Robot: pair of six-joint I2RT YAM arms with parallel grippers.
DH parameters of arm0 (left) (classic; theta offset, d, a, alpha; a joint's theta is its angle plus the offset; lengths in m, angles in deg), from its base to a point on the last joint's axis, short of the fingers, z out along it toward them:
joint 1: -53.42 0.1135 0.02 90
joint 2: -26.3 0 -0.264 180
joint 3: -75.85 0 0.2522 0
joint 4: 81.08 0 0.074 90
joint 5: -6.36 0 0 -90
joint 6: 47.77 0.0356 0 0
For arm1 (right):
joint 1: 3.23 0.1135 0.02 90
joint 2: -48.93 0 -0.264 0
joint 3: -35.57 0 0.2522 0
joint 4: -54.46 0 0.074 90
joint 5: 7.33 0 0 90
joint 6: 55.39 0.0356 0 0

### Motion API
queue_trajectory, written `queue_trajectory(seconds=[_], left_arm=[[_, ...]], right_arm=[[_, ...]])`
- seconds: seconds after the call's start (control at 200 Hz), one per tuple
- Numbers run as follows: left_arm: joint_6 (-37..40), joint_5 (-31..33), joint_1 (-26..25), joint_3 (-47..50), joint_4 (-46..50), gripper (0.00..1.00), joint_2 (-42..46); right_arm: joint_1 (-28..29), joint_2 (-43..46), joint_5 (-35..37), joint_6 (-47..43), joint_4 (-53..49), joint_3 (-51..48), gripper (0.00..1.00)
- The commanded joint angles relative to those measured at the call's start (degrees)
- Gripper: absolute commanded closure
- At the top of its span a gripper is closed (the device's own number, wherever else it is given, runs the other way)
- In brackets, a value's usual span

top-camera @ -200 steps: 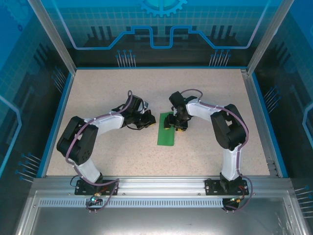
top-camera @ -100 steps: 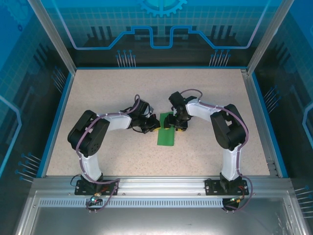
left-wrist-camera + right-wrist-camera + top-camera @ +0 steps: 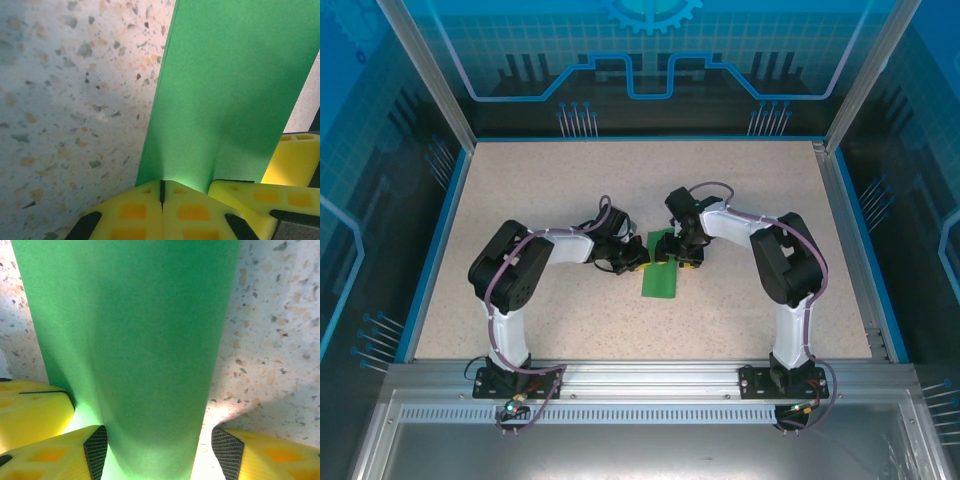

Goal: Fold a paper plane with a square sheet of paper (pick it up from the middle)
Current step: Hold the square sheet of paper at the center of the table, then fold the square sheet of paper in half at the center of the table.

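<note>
Here, speckled tbl (image 3: 520,200), blue walls (image 3: 380,150), green paper (image 3: 660,281)

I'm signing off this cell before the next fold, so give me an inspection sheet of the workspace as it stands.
Surface: speckled beige table, no stains seen.
Job's things: green paper lies mid-table as a narrow rectangle, with the two grippers about midway along it.
Clutter: nothing seen.
Grippers: left gripper has its fingers closed together, tips at the paper's left edge; right gripper is open, the paper running between its fingers.
Cables: purple cables run along both arms; short wires hang at the bases.
Surroundings: blue printed panels and an aluminium frame on three sides.
</note>
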Motion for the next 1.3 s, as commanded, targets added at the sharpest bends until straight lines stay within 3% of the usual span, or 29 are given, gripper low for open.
queue_trajectory(seconds=[0.0, 0.215, 0.34, 0.49, 0.535, 0.575, 0.665, 0.8, 0.96, 1.295], left_arm=[[-0.18, 1.09, -1.08, -0.37, 2.09, 1.0, -1.78], [0.59, 2.33, -1.21, 0.74, 2.87, 1.0, -1.87], [1.32, 2.56, -1.21, 0.26, 3.65, 1.0, -2.25], [1.82, 2.43, -1.26, -0.29, 4.3, 1.0, -2.58], [1.99, 2.38, -1.19, -0.33, 4.35, 1.0, -2.66], [1.95, 2.35, -1.2, -0.47, 4.47, 1.0, -2.79], [1.95, 2.35, -1.24, -0.5, 4.49, 1.0, -2.82], [2.26, 2.43, -1.24, -0.73, 4.96, 1.0, -2.84], [2.35, 2.29, -1.23, -0.77, 5.13, 1.0, -2.88], [2.55, 2.32, -1.26, -0.61, 5.48, 1.0, -2.92]], right_arm=[[0.61, -4.72, 3.37, 0.52, -1.71, -2.74, 0.35], [0.23, -0.85, 2.63, 0.52, -0.25, -1.37, 0.33], [-1.49, 6.58, 1.63, 0.84, 3.98, -3.79, 0.3], [-5.39, 16.01, -5.81, 3.08, 14.94, -11.99, 0.3], [-6.05, 17.44, -9.64, 3.33, 18.69, -13.97, 0.36], [-6.33, 17.96, -13.26, 3.54, 22.04, -15.43, 0.5], [-5.72, 17.26, -20.1, 4.82, 28.31, -17.24, 0.72], [-4.86, 15.26, -21.28, 5.14, 30.73, -18.6, 0.92], [-5.0, 12.18, -21.34, 5.1, 32.01, -20.21, 1.0], [-6.22, 10.41, -21.44, 3.87, 33.56, -23.73, 1.0]])
